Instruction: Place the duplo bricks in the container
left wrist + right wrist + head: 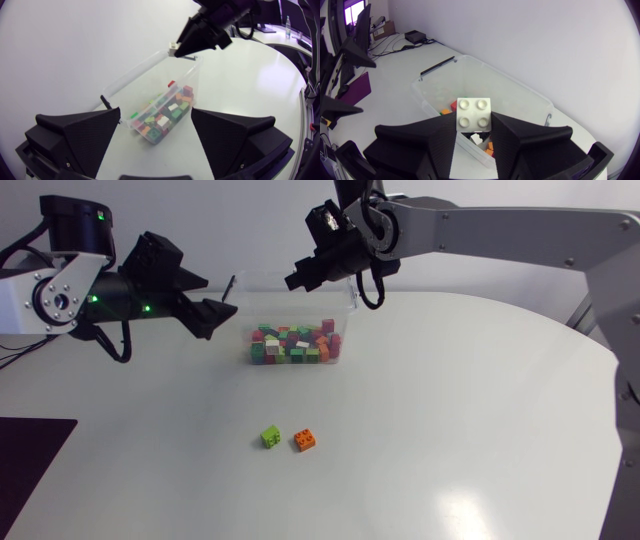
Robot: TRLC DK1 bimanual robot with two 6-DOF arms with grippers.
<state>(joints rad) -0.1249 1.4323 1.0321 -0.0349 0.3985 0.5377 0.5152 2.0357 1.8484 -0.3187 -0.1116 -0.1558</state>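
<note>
Fingers (430,145) of the right claw (474,122) fill the right wrist view, pinching a small white square duplo brick with four studs (474,114) from two sides, studs toward the camera. Under claw and brick lies the clear plastic rectangular container (520,95), its long axis slanting across the claw's. A heap of coloured bricks (451,106) shows inside it, beside the fingers.

In the left wrist view the left claw (155,114) is spread wide and holds nothing. The container lies ahead of it and lower, in line with the gap but touching neither finger. The right claw hangs well ahead, above the container's far corner, so I judge the rim is all a drop could clip.

In the head view the right claw is the one above the container, at its back rim. A lime-green brick (271,437) and an orange brick (306,440) sit side by side on the white table (480,410), well apart from both claws, with nothing in the way. A dark mat (30,470) lies well apart from the left claw.
</note>
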